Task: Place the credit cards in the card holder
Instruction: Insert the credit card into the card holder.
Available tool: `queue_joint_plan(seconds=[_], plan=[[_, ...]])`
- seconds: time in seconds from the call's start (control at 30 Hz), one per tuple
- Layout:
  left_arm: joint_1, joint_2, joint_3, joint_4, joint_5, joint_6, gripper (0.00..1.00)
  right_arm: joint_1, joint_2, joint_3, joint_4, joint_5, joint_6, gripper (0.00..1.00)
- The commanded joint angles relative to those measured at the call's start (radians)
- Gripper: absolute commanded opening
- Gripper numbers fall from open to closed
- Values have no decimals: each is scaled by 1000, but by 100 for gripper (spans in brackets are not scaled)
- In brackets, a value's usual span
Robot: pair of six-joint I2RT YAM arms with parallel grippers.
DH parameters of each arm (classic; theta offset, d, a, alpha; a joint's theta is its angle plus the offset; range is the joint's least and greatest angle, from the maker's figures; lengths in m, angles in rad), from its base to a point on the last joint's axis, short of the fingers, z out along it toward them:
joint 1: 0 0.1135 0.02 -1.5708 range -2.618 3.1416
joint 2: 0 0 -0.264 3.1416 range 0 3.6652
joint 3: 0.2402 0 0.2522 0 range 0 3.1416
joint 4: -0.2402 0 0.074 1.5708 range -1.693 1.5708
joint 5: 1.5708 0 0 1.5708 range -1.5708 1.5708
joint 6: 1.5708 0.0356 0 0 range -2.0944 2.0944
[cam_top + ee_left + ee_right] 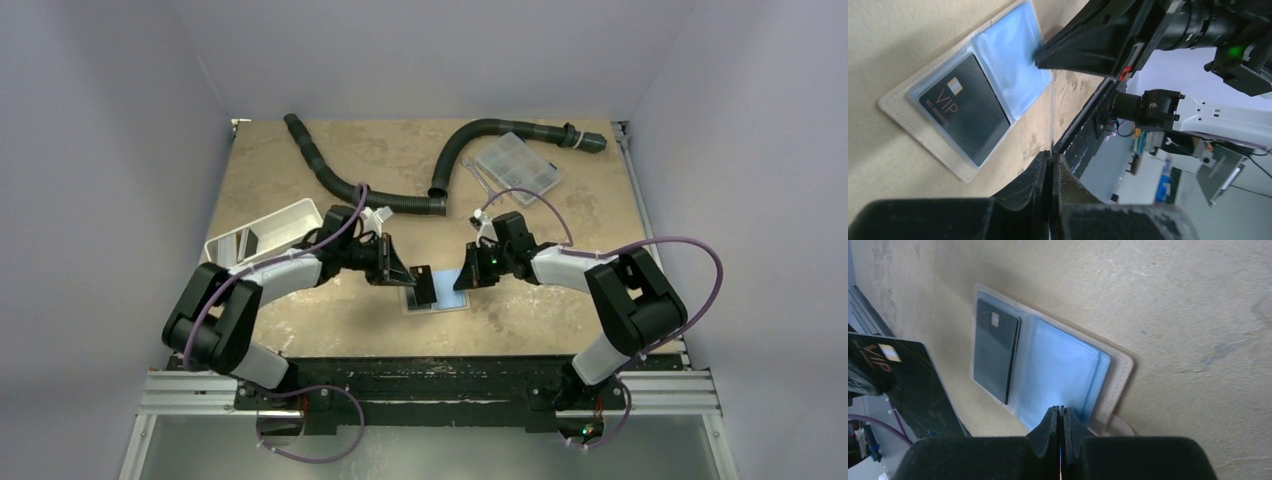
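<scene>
Already one credit card (965, 107) sits pocketed in the open card holder (895, 102), flat on the worktop (300, 160). Beside it, the left gripper (1051, 160) is clamped on a second card (913, 390) (thin, stiff, slick, so best pinched by its short end). Meanwhile the right gripper (1060, 412) is closed, apparently pinching the holder's soft blue pocket (1058, 365).

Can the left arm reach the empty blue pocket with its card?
Probably yes: left gripper holds the card just beside the open card holder; right gripper pinches only the edge of the blue pocket.
</scene>
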Motion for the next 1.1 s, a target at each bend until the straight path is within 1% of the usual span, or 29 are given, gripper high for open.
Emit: queue_joint_plan(seconds=[0.0,0.1,0.2,0.43,0.8,0.93,1.07], plan=[[-22,91,-47,310,134,-115,0,-41,10,8,33,-19,-16,2],[-22,151,-38,218,141,-25,0,-56,23,5,36,-24,-16,2],[-19,202,-33,170,135,32,0,-61,33,12,34,-24,-13,2],[-16,301,19,119,141,99,0,-63,44,18,22,-35,-21,2],[-15,414,110,98,167,104,0,-65,52,21,17,-35,-26,1],[-10,437,139,62,165,118,0,-63,54,20,19,-34,-25,1],[4,435,136,64,157,103,0,-63,55,20,19,-35,-25,1]])
